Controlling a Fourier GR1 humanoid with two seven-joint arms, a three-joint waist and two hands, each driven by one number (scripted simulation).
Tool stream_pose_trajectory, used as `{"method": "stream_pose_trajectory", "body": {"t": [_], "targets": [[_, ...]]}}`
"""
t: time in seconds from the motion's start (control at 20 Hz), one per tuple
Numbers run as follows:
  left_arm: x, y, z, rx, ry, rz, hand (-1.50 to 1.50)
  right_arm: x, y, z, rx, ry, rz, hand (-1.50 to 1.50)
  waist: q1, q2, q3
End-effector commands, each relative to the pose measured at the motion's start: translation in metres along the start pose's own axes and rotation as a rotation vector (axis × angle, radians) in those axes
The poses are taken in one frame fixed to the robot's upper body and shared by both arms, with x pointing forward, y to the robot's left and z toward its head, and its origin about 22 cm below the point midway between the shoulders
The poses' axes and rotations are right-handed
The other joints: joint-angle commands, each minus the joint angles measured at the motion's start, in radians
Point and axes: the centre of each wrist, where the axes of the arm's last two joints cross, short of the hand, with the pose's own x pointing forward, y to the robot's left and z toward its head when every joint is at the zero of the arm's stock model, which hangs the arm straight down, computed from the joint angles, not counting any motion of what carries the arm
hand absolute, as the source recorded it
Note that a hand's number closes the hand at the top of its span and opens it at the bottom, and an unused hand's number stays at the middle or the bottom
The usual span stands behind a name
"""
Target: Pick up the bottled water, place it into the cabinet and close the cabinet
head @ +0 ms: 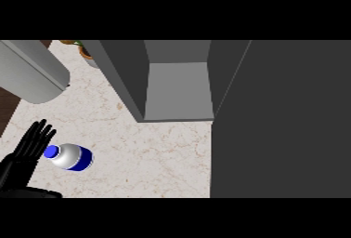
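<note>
A bottled water (70, 156) with a blue cap and a blue label stands on the marble counter (151, 158) at the lower left. My left hand (27, 148) is just left of it, fingers straight and pointing up, open, its fingertips close to the cap. The dark grey cabinet (178, 79) stands open at the top centre, showing a pale inner shelf. Its wide door (281, 121) fills the right side of the view. My right hand does not show.
A large grey cylinder (31, 69) lies at the top left. A potted plant (86, 50) peeks out behind the cabinet's left wall. The counter's left edge runs along a dark strip (7, 104).
</note>
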Motion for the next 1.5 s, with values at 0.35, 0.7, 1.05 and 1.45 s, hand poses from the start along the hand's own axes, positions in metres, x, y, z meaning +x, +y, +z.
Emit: {"method": "stream_pose_trajectory", "body": {"t": [0.35,0.7,1.05,1.45], "targets": [[-0.072,0.004,0.012,0.037,0.021,0.021,-1.50,0.026,0.007,0.017,0.033,-0.039,-0.004,-1.50,-0.008,0.002,-0.002],[-0.081,0.002,-0.008,-0.068,0.064,0.136,-1.50,0.024,-0.001,0.018,0.031,-0.043,0.001,-1.50,-0.006,0.006,-0.002],[-0.101,-0.025,-0.010,-0.024,0.026,0.214,-1.50,0.021,0.007,0.020,0.013,-0.052,-0.008,-1.50,-0.008,0.005,-0.003],[-0.104,-0.025,-0.020,-0.020,0.042,0.328,1.50,0.018,0.004,0.017,0.014,-0.050,0.009,-1.50,-0.008,0.010,-0.004]]}}
